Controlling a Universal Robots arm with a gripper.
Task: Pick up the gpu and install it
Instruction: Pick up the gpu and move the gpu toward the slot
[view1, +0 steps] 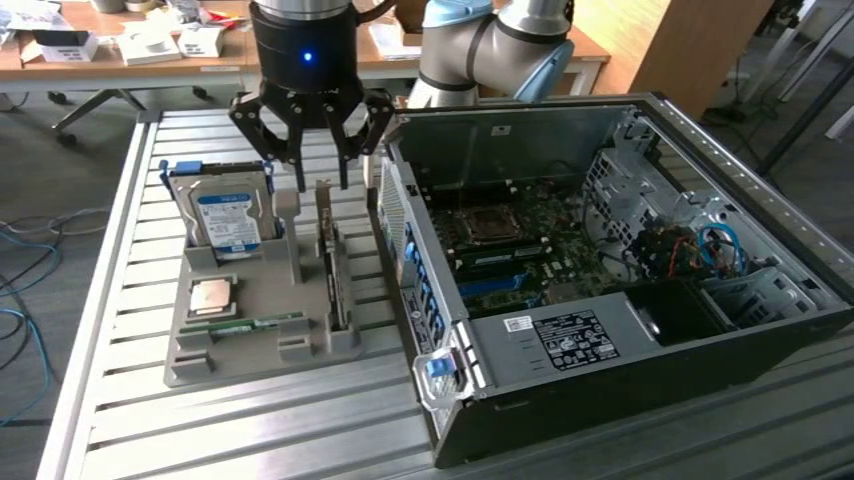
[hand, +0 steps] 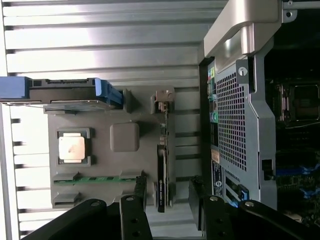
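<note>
Your end effector (view1: 324, 175) hangs partly open, empty, above the far end of the gpu (view1: 332, 270); it stands edge-up in the holder (view1: 260, 352), easy to straddle.

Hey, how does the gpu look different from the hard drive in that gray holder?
The gpu is a thin dark board with a metal bracket at one end; the hard drive is a thicker silver block with a blue-and-white label. The gpu runs along the side of the gray holder nearest the computer case; the hard drive stands across its far end. Both stand on edge in the holder.
</note>
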